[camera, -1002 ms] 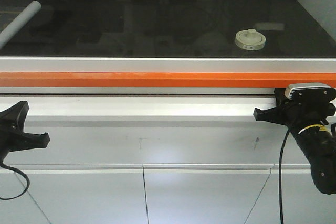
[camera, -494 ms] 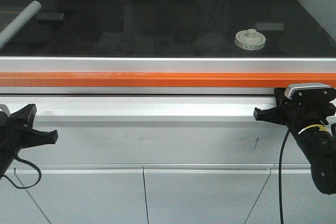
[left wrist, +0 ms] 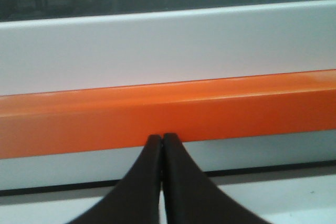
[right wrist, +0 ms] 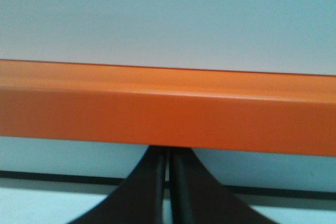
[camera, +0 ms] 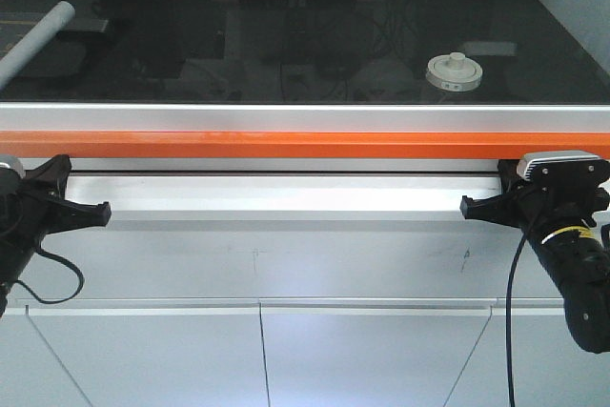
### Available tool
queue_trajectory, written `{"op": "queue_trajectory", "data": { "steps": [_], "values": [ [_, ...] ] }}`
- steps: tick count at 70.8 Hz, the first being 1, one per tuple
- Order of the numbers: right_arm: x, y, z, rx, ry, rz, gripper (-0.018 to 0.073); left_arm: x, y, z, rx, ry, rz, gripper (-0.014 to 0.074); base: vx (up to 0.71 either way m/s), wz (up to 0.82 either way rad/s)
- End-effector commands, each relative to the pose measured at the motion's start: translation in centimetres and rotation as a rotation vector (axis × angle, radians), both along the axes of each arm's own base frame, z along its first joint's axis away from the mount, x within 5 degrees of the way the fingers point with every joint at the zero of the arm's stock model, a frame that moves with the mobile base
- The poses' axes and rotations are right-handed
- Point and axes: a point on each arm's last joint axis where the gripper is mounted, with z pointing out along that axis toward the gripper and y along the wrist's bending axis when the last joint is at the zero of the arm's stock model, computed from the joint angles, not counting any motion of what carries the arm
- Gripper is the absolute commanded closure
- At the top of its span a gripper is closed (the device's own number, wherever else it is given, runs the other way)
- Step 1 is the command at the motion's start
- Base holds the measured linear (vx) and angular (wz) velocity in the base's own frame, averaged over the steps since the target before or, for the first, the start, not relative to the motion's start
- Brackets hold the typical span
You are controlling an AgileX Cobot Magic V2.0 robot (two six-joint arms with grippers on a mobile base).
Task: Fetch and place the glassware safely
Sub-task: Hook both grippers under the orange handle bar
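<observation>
Pressed together beneath the long orange rail (camera: 286, 145), the left black claw (camera: 100, 209) and right black claw (camera: 464, 206) risk clipping it or toppling the squat cream-lidded clear glass jar (camera: 452, 71).

Glass jar (camera: 452, 73), body apparently indistinct

Matt black all over. Left claw (camera: 101, 210): slim tapered fingers, thin looped cable (camera: 80, 283) beneath. Right claw (camera: 467, 207): grey camera box (camera: 560, 166) on top, yellow band (camera: 562, 233), long black cable (camera: 512, 331).
</observation>
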Motion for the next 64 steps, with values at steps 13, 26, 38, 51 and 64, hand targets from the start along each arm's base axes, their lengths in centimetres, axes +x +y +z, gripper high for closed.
{"op": "queue_trajectory", "data": {
  "steps": [13, 26, 38, 51, 64],
  "values": [
    [0.3, 0.0, 3.4, 0.003, -0.254, 0.004, 0.056, 0.5, -0.2, 1.6, -0.008, -0.089, -0.007, 0.0603, 0.0, 0.0],
    [0.3, 0.0, 3.4, 0.003, -0.254, 0.004, 0.056, 0.1, -0.2, 1.1, -0.007, -0.062, -0.008, 0.0603, 0.0, 0.0],
    [0.3, 0.0, 3.4, 0.003, -0.254, 0.004, 0.056, 0.0, -0.2, 1.0, -0.007, -0.051, -0.007, 0.0603, 0.0, 0.0],
    [0.3, 0.0, 3.4, 0.003, -0.254, 0.004, 0.0559, 0.2, -0.2, 1.2, -0.008, -0.074, -0.003, 0.0603, 0.0, 0.0],
    [0.3, 0.0, 3.4, 0.003, -0.254, 0.004, 0.0559, 0.7, -0.1, 1.3, -0.009, -0.078, 0.003, 0.0603, 0.0, 0.0]
  ]
}}
